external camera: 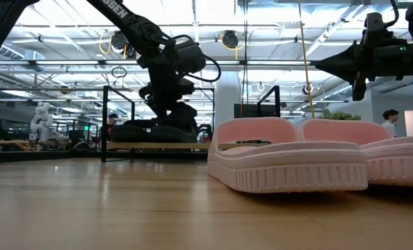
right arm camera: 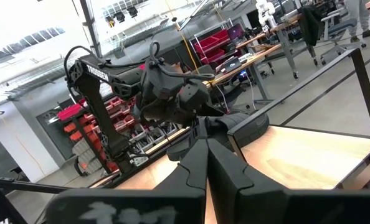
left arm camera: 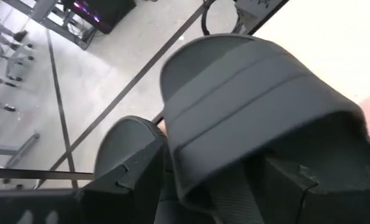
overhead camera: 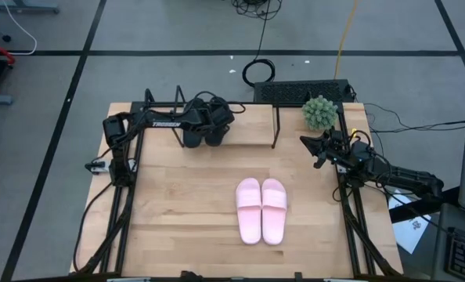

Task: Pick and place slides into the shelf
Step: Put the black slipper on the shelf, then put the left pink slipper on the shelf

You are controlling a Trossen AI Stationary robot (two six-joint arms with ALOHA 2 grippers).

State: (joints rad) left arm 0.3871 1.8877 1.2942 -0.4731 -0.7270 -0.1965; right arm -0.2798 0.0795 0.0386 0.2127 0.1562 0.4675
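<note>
The black slides (overhead camera: 203, 133) lie side by side on the left end of the shelf (overhead camera: 252, 135), a light board in a thin black wire frame at the table's far edge. My left gripper (overhead camera: 215, 119) is down at them, open. One finger (left arm camera: 294, 186) stands under the strap (left arm camera: 247, 106) of the nearer black slide and the other finger (left arm camera: 126, 190) outside it. The second black slide (left arm camera: 119, 146) lies right beside it. The pink pair (overhead camera: 261, 210) rests sole-down mid-table. My right gripper (overhead camera: 307, 142) is shut and hovers near the table's right edge, holding nothing. My left gripper has one finger under the black slide's strap, at its side edge (left arm camera: 188, 183), and one finger outside it, coming slanting from above. Whether either finger touches the strap, I cannot tell. The slide lies on the shelf board (external camera: 161, 146).
A small potted plant (overhead camera: 320, 112) stands at the shelf's right end, close to my right gripper. A black mesh-covered box lies beyond the table's far edge. The shelf's middle part is bare board. Bare tabletop lies left and right of the pink pair.
</note>
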